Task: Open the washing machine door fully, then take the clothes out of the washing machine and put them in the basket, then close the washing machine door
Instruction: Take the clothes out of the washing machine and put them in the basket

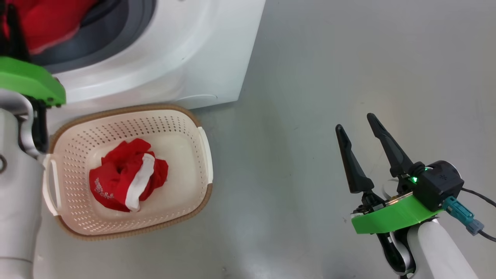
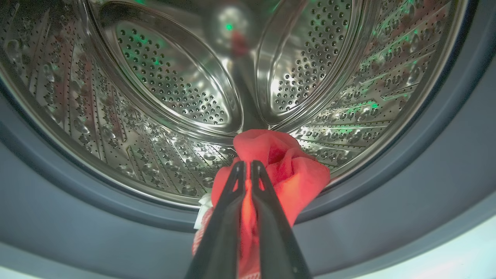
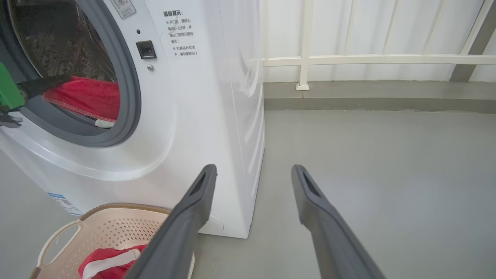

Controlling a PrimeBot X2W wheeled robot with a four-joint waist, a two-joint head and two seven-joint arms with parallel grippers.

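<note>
Clothes (image 1: 128, 174) split: one in basket (image 1: 77, 143), one clamped at drum (image 2: 174, 77) mouth

L gripper (image 2: 248, 166) is clenched on the second red garment (image 2: 283, 162), fingers pinched close w/ red cloth bunched between and around the tips. That garment sits at the drum's lower lip, draped over the grey gasket (image 2: 77, 221); a bit of white trim peeks out below-left of the fingers. R wrist view has it hanging in the round opening of the washing machine (image 3: 186, 116), gasket lip under it, L fingers across it. Basket stands on the grey floor (image 1: 348, 58) just in front of the machine's base, close enough that I can't tell if they touch. Inside it: the first red garment (image 1: 116, 186), crumpled, white band across, white print on one side. R gripper (image 1: 354, 121) is released, jaws wide apart, hovering over bare floor well to the right of the basket. On the front panel: printed label (image 3: 180, 33), latch socket (image 3: 146, 49), blue sticker (image 3: 62, 201) low down. Beyond the machine, white railing (image 3: 368, 59) along a low kerb.
</note>
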